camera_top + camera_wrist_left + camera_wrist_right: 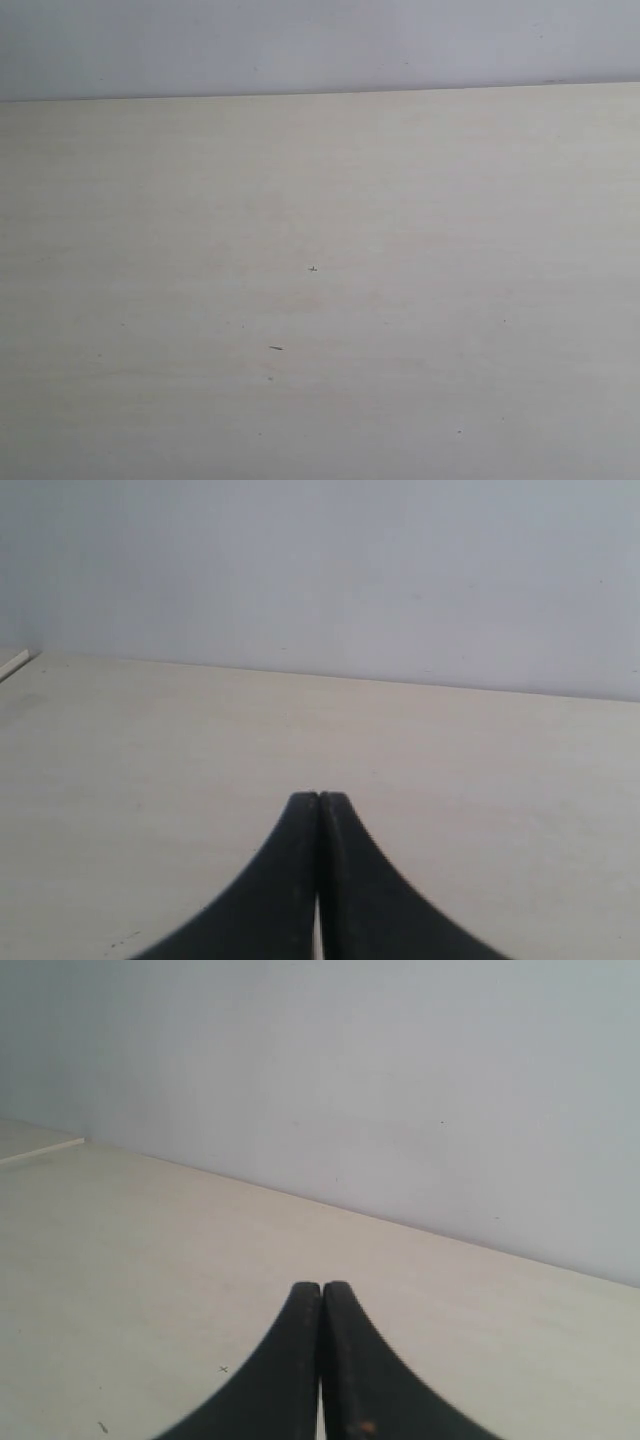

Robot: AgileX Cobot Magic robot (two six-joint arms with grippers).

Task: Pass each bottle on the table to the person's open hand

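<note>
1. Beige table (420,220) fills our exterior view, with a grey wall (300,40) behind it and a few dark specks (312,268) on it. We see no bottle, no person's hand and neither arm here.
2. Our left wrist view shows the left claw (319,802) pressed together on nothing, above bare tabletop.
3. Our right wrist view shows the right claw (322,1290) likewise pressed together and empty.
4. We judge that either no handover has begun or all are done; we cannot tell which. Any next move calls for a bottle in sight, and a claw must spread first.
</note>
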